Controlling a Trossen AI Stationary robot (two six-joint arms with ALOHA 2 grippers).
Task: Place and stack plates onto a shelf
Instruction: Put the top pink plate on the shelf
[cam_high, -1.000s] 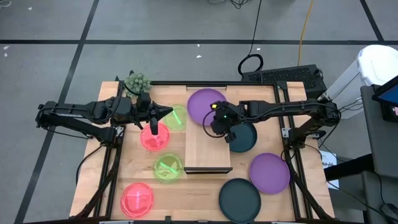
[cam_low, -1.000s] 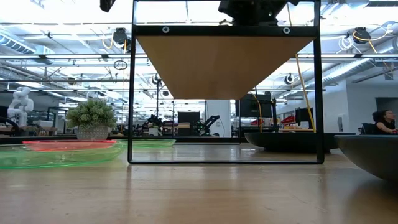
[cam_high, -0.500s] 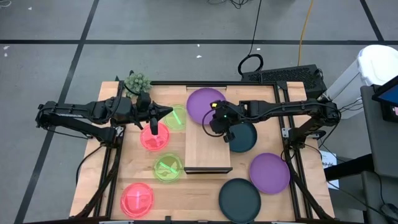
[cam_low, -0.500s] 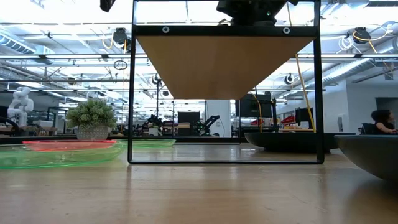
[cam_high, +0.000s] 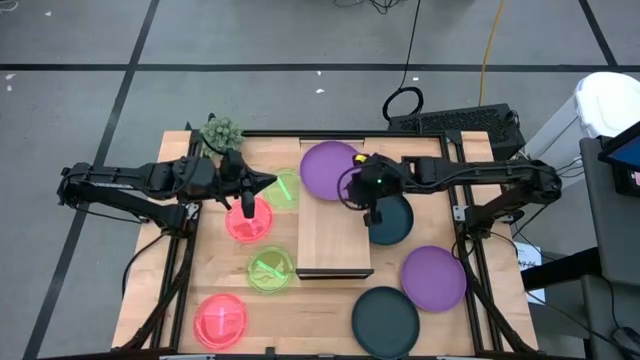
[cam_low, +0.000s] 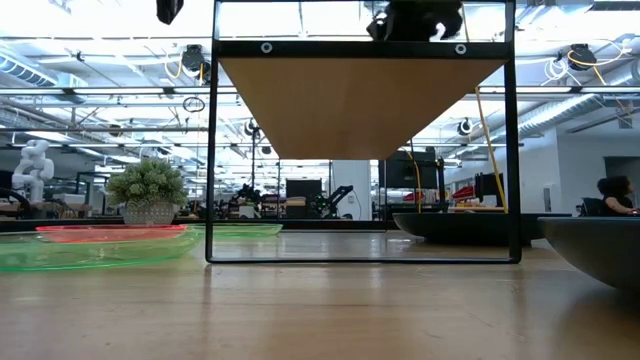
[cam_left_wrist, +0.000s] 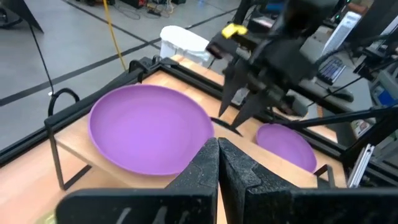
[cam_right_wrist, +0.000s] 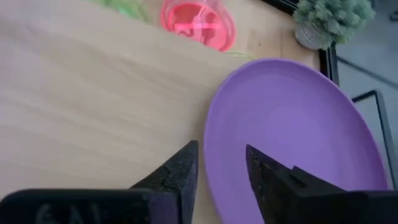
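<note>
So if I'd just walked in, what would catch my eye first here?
Probably the big purple plate lying on the far end of the light-wood shelf, with the right hand open just beside its rim. Then the bright plates scattered on the table: a pink plate under the shut left hand, a neon green plate nearer the front, and a dark teal plate at the front right.

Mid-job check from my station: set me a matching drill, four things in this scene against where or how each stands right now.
Things:
1. purple plate
2. left gripper
3. right gripper
4. small plant

States:
A. shut, over a pink plate
B. at the table's far left corner
C. lying on the shelf, far end
D. open, at the shelf's right edge, beside the plate just set down

Pairs: 1-C, 2-A, 3-D, 4-B
</note>
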